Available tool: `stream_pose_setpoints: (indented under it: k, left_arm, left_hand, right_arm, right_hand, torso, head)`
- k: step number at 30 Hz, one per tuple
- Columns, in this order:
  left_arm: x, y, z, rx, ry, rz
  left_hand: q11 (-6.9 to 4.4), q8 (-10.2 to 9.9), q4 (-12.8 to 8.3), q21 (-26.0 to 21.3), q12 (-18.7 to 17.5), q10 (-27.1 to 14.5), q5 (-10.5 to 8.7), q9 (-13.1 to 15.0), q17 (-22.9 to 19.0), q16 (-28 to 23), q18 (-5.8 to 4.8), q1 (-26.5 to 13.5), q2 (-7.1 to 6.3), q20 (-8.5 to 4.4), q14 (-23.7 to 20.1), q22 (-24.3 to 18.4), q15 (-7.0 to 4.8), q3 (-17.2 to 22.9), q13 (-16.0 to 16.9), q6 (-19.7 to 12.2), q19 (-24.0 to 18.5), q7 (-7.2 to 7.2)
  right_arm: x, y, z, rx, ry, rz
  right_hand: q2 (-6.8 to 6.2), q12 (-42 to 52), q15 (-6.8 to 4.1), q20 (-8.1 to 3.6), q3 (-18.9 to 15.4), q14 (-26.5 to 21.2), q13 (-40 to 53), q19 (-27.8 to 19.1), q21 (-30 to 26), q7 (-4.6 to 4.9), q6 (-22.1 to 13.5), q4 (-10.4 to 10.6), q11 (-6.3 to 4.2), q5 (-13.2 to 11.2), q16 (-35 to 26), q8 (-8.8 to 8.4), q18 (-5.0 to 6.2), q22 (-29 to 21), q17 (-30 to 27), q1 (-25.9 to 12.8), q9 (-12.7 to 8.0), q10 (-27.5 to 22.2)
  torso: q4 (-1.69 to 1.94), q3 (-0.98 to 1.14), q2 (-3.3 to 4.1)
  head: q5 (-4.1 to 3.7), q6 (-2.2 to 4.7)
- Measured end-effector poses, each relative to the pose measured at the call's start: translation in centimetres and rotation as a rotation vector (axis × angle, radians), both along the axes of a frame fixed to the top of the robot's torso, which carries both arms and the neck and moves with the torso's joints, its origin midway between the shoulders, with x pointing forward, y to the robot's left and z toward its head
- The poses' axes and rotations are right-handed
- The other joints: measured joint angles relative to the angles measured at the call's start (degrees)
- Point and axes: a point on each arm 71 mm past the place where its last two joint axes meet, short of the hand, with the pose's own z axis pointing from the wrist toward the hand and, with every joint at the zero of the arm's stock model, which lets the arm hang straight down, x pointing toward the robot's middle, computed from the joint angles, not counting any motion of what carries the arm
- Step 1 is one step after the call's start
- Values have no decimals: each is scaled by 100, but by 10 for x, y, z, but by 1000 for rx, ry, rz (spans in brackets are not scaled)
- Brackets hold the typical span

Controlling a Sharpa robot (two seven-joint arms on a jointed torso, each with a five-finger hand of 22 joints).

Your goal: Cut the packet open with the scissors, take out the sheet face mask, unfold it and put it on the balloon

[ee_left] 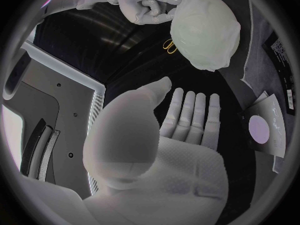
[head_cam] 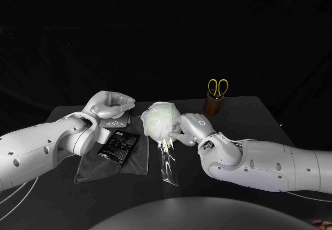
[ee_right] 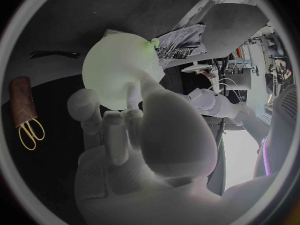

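Balloon [head_cam: 160,120], sheet mask [ee_left: 206,30] draped on, held by right hand [head_cam: 195,127]; left hand [head_cam: 109,104] empty, fingers loosely curved; scissors [head_cam: 217,87] in holder [head_cam: 214,105], packet [head_cam: 119,146] on cloth [head_cam: 138,163]; apparently only smoothing remains.

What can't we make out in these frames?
- Blades of the scissors: head view, sunk in the brown holder.
- Print on the black packet: head view, too small to read.
- Whether the right hand grips or only touches the balloon: right wrist view, its fingers cover the contact.
- Part of the white card: head view, behind the left hand.
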Motion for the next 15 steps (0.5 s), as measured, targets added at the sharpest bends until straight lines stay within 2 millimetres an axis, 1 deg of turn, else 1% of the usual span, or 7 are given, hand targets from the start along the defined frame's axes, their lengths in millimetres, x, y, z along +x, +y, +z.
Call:
stream_pose_setpoints:
  k: [3, 6, 8, 9, 11, 12, 15]
  left_arm:
    - [0, 0, 0, 0, 1, 0]
    - [0, 0, 0, -1, 1, 0]
    - [0, 0, 0, -1, 2, 0]
    - [0, 0, 0, -1, 2, 0]
    - [0, 0, 0, -1, 3, 0]
    - [0, 0, 0, -1, 3, 0]
    - [0, 0, 0, -2, 3, -1]
  left_hand:
    - [0, 0, 0, 0, 0, 0, 0, 0, 0, 0, 0, 0, 0, 0, 0, 0, 0, 0, 0, 0, 0, 0]
    - [0, 0, 0, 0, 0, 0, 0, 0, 0, 0, 0, 0, 0, 0, 0, 0, 0, 0, 0, 0, 0, 0]
    - [0, 0, 0, 0, 0, 0, 0, 0, 0, 0, 0, 0, 0, 0, 0, 0, 0, 0, 0, 0, 0, 0]
    - [0, 0, 0, 0, 0, 0, 0, 0, 0, 0, 0, 0, 0, 0, 0, 0, 0, 0, 0, 0, 0, 0]
    - [0, 0, 0, 0, 0, 0, 0, 0, 0, 0, 0, 0, 0, 0, 0, 0, 0, 0, 0, 0, 0, 0]
    - [0, 0, 0, 0, 0, 0, 0, 0, 0, 0, 0, 0, 0, 0, 0, 0, 0, 0, 0, 0, 0, 0]
    - [0, 0, 0, 0, 0, 0, 0, 0, 0, 0, 0, 0, 0, 0, 0, 0, 0, 0, 0, 0, 0, 0]
  right_arm:
    - [0, 1, 0, 1, -6, 2]
    - [0, 3, 1, 5, -14, 6]
    - [0, 4, 1, 8, -19, 8]
    - [0, 4, 1, 10, -21, 9]
    - [-1, 5, 2, 14, -26, 12]
    - [-1, 6, 2, 16, -28, 14]
    - [-2, 7, 3, 22, -32, 17]
  right_hand:
    - [-19, 51, 0, -34, 275, 0, 8, 34, 52, -63, 68, -65, 0, -1, 13, 0, -3, 51, 1, 280, -19, 0]
    - [-34, 88, -2, -73, 533, 2, 13, 73, 116, -102, 185, -108, -14, -2, 12, -7, -6, 122, 1, 454, -38, -14]
    - [-45, 111, -48, -105, 702, 0, 13, 107, 171, -133, 261, -125, -35, -2, 12, -11, -8, 179, 2, 540, -57, -7]
    - [-62, 144, -73, -114, 830, 9, 10, 146, 220, -153, 320, -140, -76, -3, 12, -12, -21, 223, 5, 573, -76, -9]
    - [-68, 163, -75, -136, 1005, 11, 4, 180, 275, -160, 369, -154, -90, -4, 12, -58, -39, 283, 5, 579, -98, -5]
    - [-94, 184, -75, -153, 1098, 11, -2, 198, 299, -160, 389, -163, -90, -14, 12, -68, -40, 314, 5, 605, -107, -5]
    - [-103, 248, -76, -150, 1361, 12, -9, 263, 377, -155, 465, -190, -91, -15, 12, -78, -41, 396, 5, 607, -114, -4]
  torso:
    - [-1, 1, -2]
    - [-1, 1, -3]
    - [-1, 1, -3]
    - [-1, 1, -3]
    - [1, 1, -3]
    - [1, 1, -3]
    - [1, 1, -2]
  head:
    - [-8, 0]
    - [-17, 0]
    - [-21, 0]
    - [-22, 0]
    - [-23, 0]
    - [-24, 0]
    - [-25, 0]
